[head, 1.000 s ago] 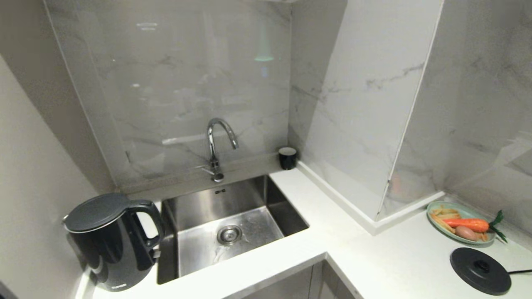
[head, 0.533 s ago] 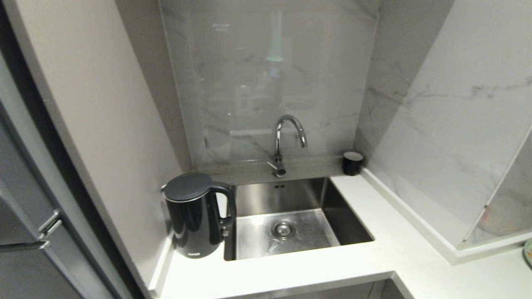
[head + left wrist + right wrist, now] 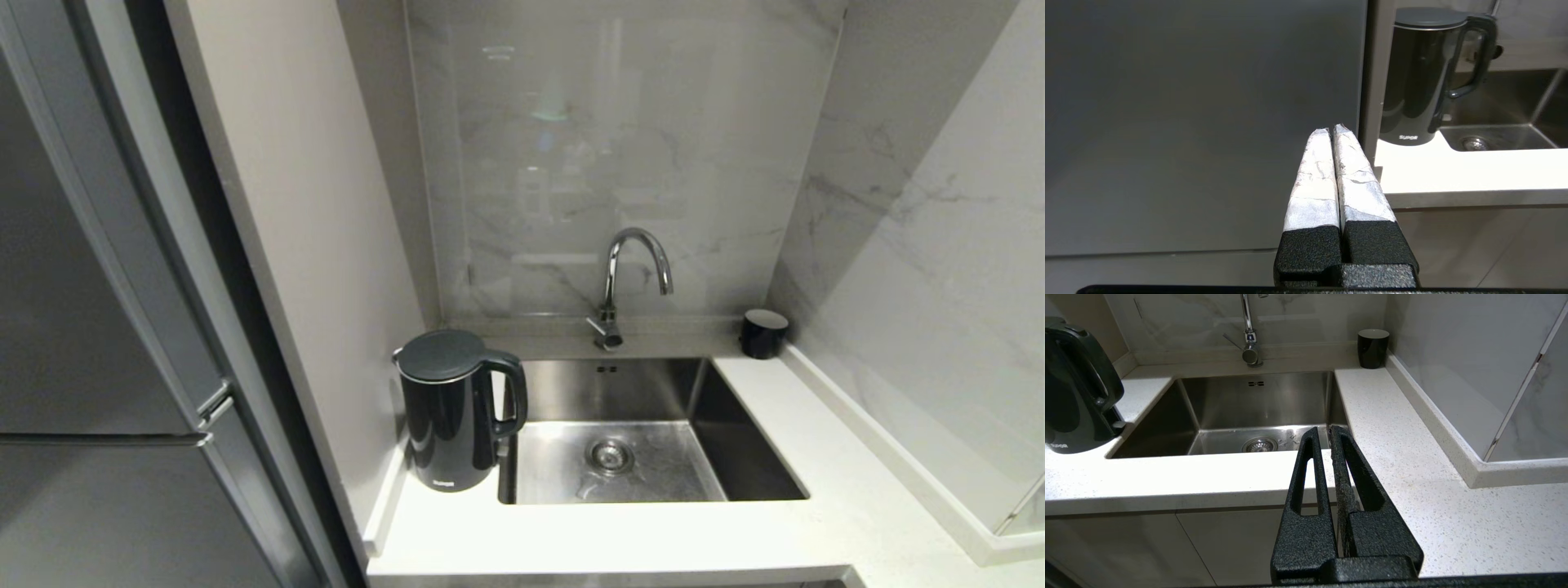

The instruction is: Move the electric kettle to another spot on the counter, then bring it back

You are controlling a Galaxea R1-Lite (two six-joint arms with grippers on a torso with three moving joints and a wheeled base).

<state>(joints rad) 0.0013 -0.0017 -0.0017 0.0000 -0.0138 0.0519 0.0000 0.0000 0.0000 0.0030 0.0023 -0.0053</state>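
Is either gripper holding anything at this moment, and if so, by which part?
Nothing is held. The left gripper and right gripper are shut on nothing, short of the electric kettle.

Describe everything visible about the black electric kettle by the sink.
The tall glossy black electric kettle stands upright on the white speckled stone counter, in the corner between the beige side wall and the stainless steel sink. Its flat matte lid is closed, its loop handle faces the sink, and white "SUPOR" lettering sits near its base. It looks like shiny plastic. Nothing but the counter touches it.
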